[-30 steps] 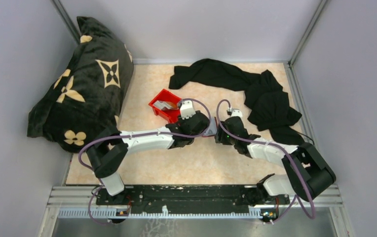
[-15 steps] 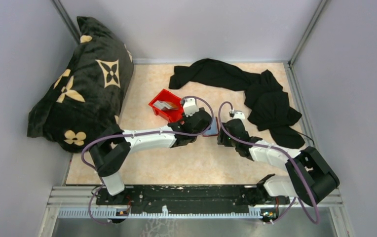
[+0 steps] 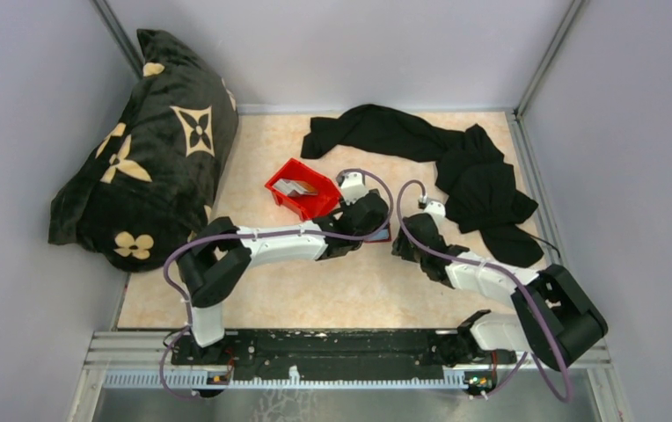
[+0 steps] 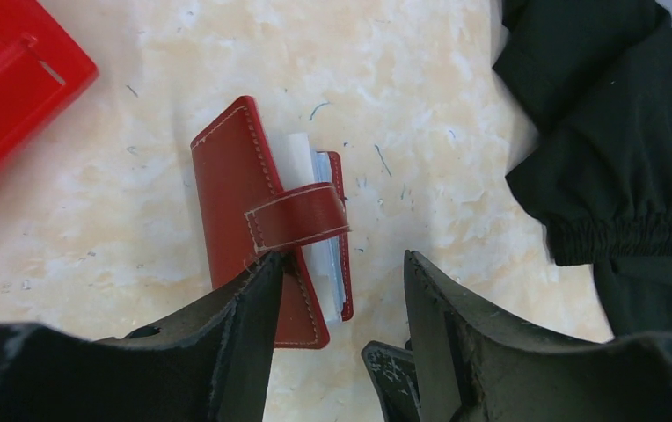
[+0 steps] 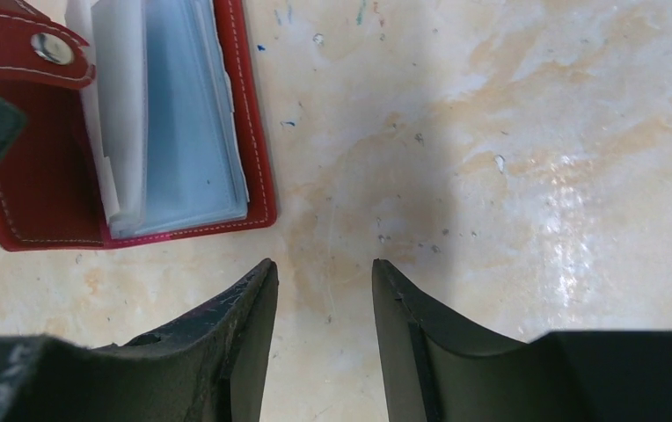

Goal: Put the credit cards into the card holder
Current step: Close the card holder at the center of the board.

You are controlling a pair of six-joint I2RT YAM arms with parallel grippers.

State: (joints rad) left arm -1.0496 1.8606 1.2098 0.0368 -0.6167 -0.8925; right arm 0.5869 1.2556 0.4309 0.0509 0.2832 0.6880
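Note:
The dark red card holder (image 4: 244,189) lies on the table, its strap (image 4: 302,218) looped over pale inner pockets (image 4: 319,189). My left gripper (image 4: 337,277) is open above its near end, with the left finger (image 4: 240,308) overlapping the cover. In the right wrist view the card holder (image 5: 42,189) shows its metal snap (image 5: 48,48) and bluish pockets (image 5: 178,132). My right gripper (image 5: 319,268) is open over bare table, just right of the holder. From above, only a red-edged blue patch of the card holder (image 3: 385,236) shows between the left gripper (image 3: 374,221) and right gripper (image 3: 405,244). Pale grey credit cards (image 3: 295,186) lie in the red bin.
The bright red plastic bin (image 3: 308,202) stands just left of the left gripper, and its corner (image 4: 7,79) shows in the left wrist view. Black clothing (image 3: 456,167) is spread at the back right, close to the holder (image 4: 614,132). A black patterned pillow (image 3: 148,149) fills the left side.
The left arm has shifted a little to the right and farther out. The left gripper now covers most of the holder seen from above. The right gripper's jaws have narrowed slightly.

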